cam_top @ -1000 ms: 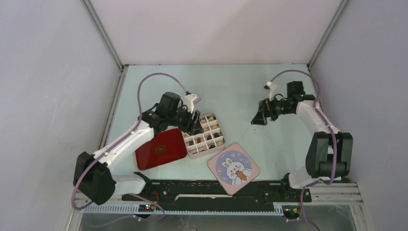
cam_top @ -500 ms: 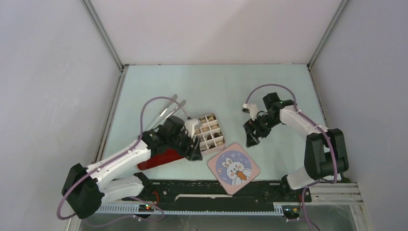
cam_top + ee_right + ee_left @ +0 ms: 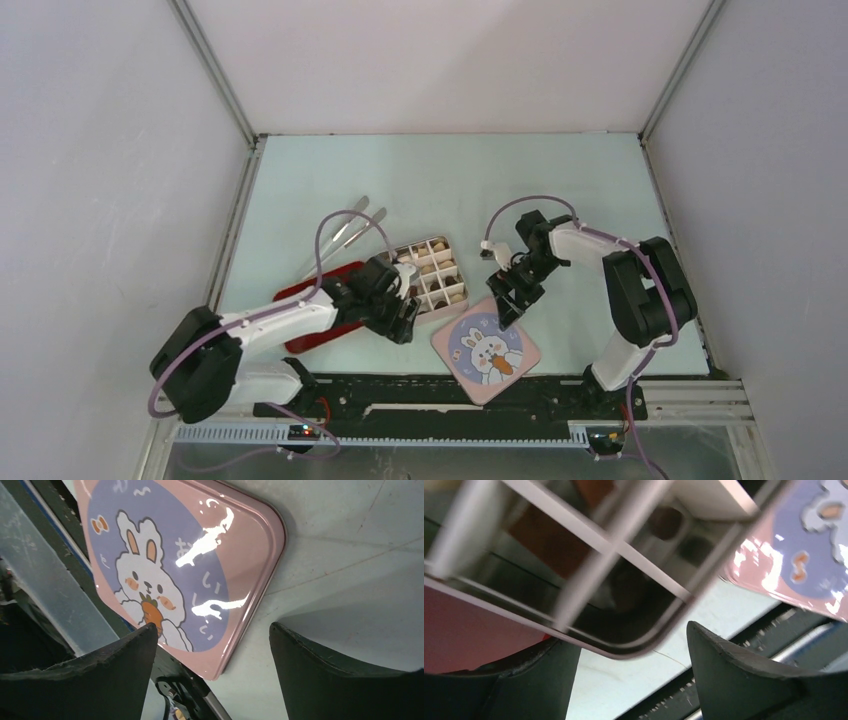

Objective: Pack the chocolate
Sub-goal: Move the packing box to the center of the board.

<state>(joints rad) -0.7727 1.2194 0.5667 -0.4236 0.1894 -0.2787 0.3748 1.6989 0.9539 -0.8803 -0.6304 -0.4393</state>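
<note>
A white divided box point(image 3: 432, 281) holds the chocolate point(image 3: 428, 270), small brown and cream pieces in its compartments. My left gripper point(image 3: 402, 323) is open and low at the box's near left corner, empty. In the left wrist view the box corner point(image 3: 644, 645) fills the frame, blurred, with a dark piece point(image 3: 665, 522) in one cell; the gripper point(image 3: 634, 652) straddles bare table just below it. My right gripper point(image 3: 504, 303) is open and empty above the far edge of a pink bunny lid point(image 3: 487, 349). The right wrist view shows that lid point(image 3: 175, 565) between and beyond the gripper point(image 3: 212, 632).
A red tray point(image 3: 318, 312) lies left of the box, partly under my left arm. Metal tongs point(image 3: 350, 228) lie on the table behind it. The pink lid's edge point(image 3: 804, 555) shows right of the box. A black rail point(image 3: 450, 398) runs along the near edge.
My left gripper has moved from the box's far left side to its near left corner. My right gripper has swung from the back right down to the pink lid. The tongs are now uncovered.
</note>
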